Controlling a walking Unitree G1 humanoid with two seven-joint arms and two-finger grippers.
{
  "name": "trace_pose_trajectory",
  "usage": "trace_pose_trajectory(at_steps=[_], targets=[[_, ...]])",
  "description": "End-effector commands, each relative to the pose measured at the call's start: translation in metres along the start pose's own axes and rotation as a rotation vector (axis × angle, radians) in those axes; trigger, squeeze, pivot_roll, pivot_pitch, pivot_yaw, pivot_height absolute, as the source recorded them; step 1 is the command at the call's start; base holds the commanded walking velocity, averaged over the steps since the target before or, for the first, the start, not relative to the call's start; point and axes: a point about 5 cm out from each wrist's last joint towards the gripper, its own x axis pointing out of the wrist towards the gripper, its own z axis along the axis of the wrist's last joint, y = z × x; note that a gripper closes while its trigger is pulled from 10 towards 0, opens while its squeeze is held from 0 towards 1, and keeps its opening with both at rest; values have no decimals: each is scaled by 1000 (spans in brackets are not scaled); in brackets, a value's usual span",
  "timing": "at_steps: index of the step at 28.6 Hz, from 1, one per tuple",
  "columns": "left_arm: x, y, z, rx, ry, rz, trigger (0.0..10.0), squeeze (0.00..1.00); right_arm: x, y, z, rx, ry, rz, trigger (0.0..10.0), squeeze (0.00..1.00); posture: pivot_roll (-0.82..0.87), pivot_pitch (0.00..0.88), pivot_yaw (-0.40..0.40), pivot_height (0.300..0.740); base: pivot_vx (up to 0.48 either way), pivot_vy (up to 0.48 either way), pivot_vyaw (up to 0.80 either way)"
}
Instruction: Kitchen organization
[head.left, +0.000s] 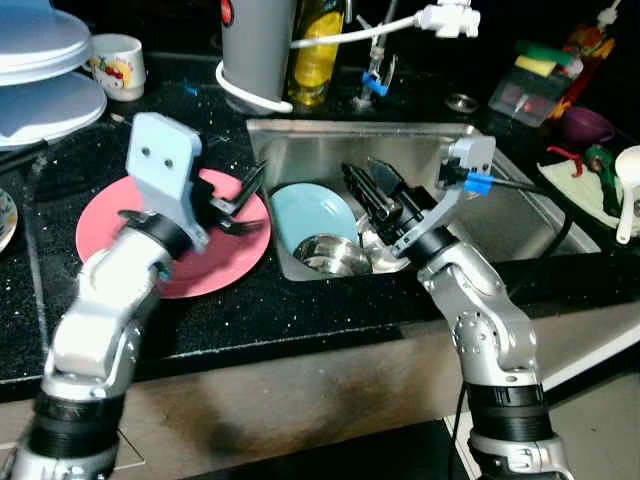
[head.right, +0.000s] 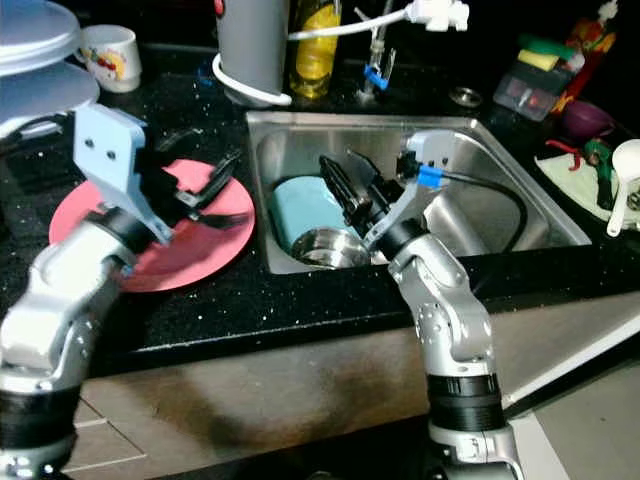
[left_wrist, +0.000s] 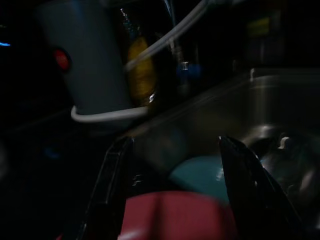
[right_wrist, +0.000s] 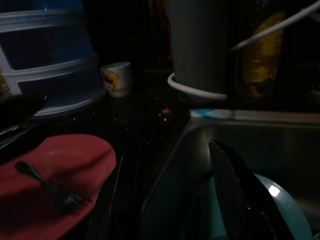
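Sink (head.left: 520, 215) as landmark. Blue plate (head.left: 310, 215) leaning at sink's left end, steel bowl (head.left: 330, 255) just in front of it. Right gripper (head.left: 372, 192) above sink, fingers spread, empty, just right of blue plate; nearer arm for it. Left gripper (head.left: 238, 205) left of sink, over pink plate (head.left: 215, 265) with fork (right_wrist: 47, 185), fingers spread, empty. Probably next: reach left onto plate rim.
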Motion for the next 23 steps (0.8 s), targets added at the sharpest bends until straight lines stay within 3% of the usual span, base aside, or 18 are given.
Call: trace_pose_trajectory(at_steps=[1, 6, 9, 13, 17, 23], targets=[[4, -1, -1, 38, 4, -58, 10000, 0, -5, -3, -1, -16, 18, -14, 10000, 0, 126, 36, -170, 740, 0, 0, 0], [10, 18, 0, 55, 82, -253, 10000, 0, -10, -4, 0, -42, 38, -14, 10000, 0, 124, 43, -157, 740, 0, 0, 0], [11, 24, 0, 76, 103, -286, 10000, 0, -12, -5, 0, -47, 39, -19, 10000, 0, 122, 45, -154, 740, 0, 0, 0], [8, 44, -11, 103, 263, -484, 10000, 0, -17, -8, 1, -62, 51, -41, 10000, 0, 118, 48, -143, 740, 0, 0, 0], [-2, 51, -21, 0, 371, -625, 10000, 0, -18, -7, 1, -69, 59, -43, 10000, 0, 115, 49, -137, 740, 0, 0, 0], [-5, 65, -23, -24, 422, -648, 10000, 0, -20, -6, 2, -75, 60, -43, 10000, 0, 109, 48, -128, 740, 0, 0, 0]])
